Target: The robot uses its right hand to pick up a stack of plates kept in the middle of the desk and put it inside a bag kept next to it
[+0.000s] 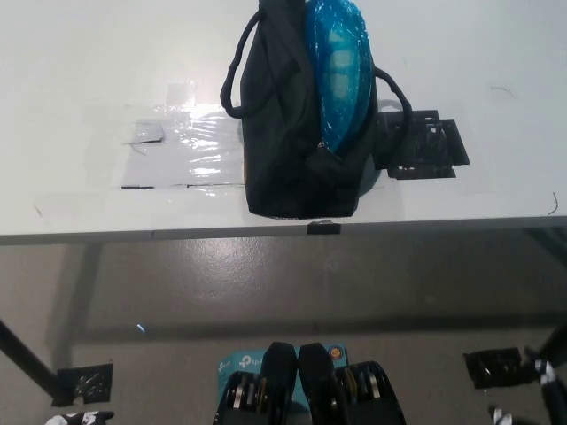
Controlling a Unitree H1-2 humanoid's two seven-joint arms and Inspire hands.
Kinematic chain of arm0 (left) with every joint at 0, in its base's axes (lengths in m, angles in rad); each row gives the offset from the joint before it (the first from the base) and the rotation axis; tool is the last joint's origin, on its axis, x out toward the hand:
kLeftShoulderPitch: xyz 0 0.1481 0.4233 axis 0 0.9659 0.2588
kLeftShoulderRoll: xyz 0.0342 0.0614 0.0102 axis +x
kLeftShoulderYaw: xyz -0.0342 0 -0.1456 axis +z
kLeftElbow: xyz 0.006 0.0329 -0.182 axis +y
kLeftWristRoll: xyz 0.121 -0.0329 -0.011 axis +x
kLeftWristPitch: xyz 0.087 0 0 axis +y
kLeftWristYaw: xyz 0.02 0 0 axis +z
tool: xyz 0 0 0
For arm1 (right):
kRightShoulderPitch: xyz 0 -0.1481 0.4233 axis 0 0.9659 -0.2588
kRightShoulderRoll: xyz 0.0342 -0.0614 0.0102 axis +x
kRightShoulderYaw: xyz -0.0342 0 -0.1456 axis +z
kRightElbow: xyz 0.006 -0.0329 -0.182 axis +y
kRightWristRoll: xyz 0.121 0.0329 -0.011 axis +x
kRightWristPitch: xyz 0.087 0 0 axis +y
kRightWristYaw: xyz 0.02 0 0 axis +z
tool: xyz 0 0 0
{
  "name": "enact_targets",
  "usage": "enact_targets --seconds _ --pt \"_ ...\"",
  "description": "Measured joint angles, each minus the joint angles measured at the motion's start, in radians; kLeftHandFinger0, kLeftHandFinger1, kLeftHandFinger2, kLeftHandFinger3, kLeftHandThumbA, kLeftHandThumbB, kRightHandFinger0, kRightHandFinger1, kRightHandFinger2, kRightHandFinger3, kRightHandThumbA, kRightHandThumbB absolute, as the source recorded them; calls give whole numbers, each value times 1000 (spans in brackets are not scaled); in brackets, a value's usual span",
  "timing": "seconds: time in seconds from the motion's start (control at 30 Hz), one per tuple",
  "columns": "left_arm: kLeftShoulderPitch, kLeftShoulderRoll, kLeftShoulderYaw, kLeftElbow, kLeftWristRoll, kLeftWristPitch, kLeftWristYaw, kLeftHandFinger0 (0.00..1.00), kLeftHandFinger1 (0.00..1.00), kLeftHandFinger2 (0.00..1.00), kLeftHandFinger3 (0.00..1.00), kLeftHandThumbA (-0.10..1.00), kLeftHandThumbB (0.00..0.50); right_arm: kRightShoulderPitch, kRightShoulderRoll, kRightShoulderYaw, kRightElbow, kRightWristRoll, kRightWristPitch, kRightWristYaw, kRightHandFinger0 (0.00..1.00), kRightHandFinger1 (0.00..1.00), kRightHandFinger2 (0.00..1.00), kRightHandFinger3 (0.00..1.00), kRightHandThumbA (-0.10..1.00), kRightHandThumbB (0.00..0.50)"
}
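the blue plate stack (337, 75) sits upright inside the black bag (288, 133), so the right hand (554, 367), grip unreadable, should simply clear low, below the desk (89, 71) edge.

Lab/test room: plain white desk (80, 177) w/ taped markers (190, 146), grey floor (266, 292).

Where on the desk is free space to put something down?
The desk is bare left of the black bag, beyond the shiny tape patch, and right of the black marker. It is crowded around the bag, which holds the blue plates.
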Motion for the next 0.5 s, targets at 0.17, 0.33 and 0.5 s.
enact_targets --seconds 0.17,0.33,0.5 --pt "0 0 1 0 -1 0 0 606 677 731 765 -100 0 43 -11 -2 99 56 -85 -51 828 876 883 1000 752 189" --pt "0 -1 3 0 -2 0 0 619 685 760 777 -100 0 50 -13 -26 184 127 -172 -90 721 817 909 1000 844 213" --pt "1 -1 9 0 -7 0 0 606 678 735 767 -100 0 49 -13 -58 243 201 -253 -120 568 723 827 1000 928 164"
